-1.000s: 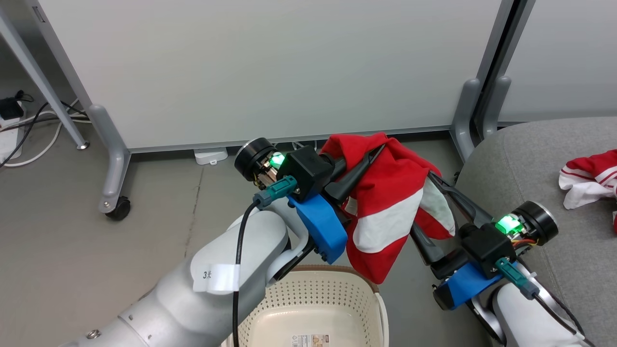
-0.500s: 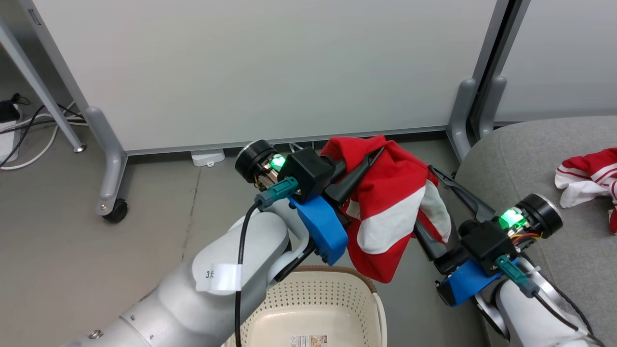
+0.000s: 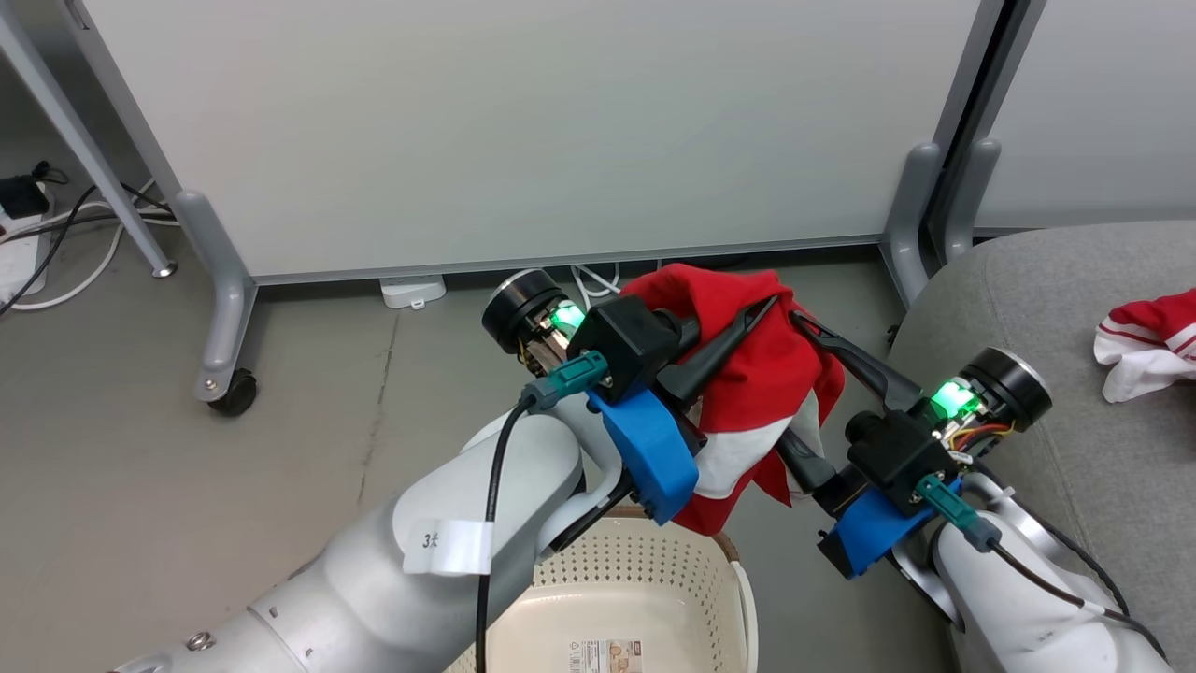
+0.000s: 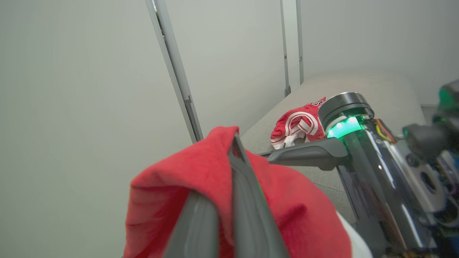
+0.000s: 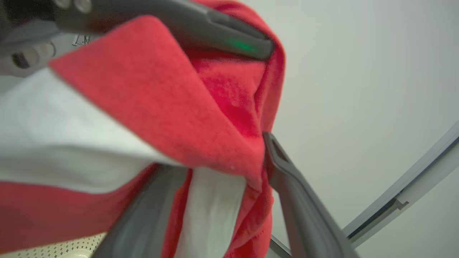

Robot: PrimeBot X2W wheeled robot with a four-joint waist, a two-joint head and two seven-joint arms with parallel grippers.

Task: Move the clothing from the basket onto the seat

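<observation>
Though limp and light, the red jersey (image 3: 757, 374) looks safest pinched at a bunched fold: the left gripper (image 3: 768, 305) clamps it above the basket's (image 3: 745, 608) far rim, the right gripper (image 3: 790, 376) spread around it, near the seat (image 3: 1028, 299).

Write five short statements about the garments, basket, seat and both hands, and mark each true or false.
1. The left hand is shut on a red garment. True.
2. The basket holds clothing. False: its visible inside shows none.
3. A second garment lies on the seat. True.
4. The right hand is shut. False: its jaws stand wide, with the red garment's cloth between them.
5. The red garment rests on the seat. False: it hangs in the air beside it.
</observation>
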